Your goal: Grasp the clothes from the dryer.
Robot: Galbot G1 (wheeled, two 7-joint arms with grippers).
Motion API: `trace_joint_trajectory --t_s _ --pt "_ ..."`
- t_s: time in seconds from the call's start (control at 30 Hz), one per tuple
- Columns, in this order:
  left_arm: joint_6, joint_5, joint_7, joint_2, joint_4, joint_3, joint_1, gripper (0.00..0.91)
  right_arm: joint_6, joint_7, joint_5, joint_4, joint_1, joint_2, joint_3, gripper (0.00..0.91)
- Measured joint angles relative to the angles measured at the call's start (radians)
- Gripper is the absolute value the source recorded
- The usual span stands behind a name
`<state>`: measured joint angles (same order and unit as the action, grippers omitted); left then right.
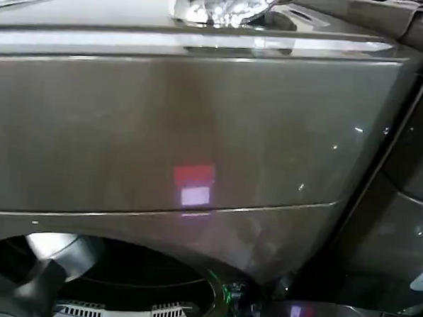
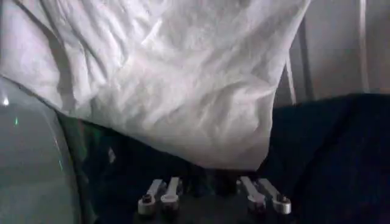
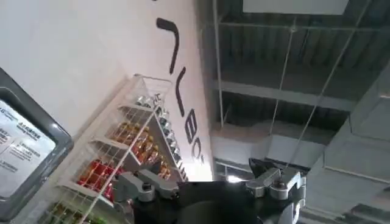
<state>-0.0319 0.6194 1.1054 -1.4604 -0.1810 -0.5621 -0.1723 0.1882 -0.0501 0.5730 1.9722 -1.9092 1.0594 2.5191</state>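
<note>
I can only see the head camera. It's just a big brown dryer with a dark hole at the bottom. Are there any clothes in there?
Observer: Yes. In the left wrist view, a crumpled pale grey-white garment sits right in front of the left gripper.
Operator: Is that the only one?
Observer: No. A dark navy garment shows beside it.
Operator: What's my other arm looking at?
Observer: The right gripper points up at a ceiling and a wire rack of colourful goods against a white wall.
</note>
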Motion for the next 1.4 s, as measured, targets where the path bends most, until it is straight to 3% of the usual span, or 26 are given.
trace_joint_trajectory --t_s 0.57,1.0,1.4 --pt "0.065 -0.235 -0.212 0.056 -0.197 0.31 0.116 0.0 -0.003 0.004 0.002 0.001 0.001 -0.001 -0.002 0.907" --pt "0.054 -0.46 -0.564 0.058 -0.356 0.532 0.251 0.0 -0.007 0.005 0.004 -0.001 0.002 -0.004 -0.002 0.907" --pt "-0.008 -0.666 -0.939 0.014 -0.499 0.669 0.344 0.0 -0.018 0.008 0.004 -0.008 0.015 -0.007 -0.013 0.907"
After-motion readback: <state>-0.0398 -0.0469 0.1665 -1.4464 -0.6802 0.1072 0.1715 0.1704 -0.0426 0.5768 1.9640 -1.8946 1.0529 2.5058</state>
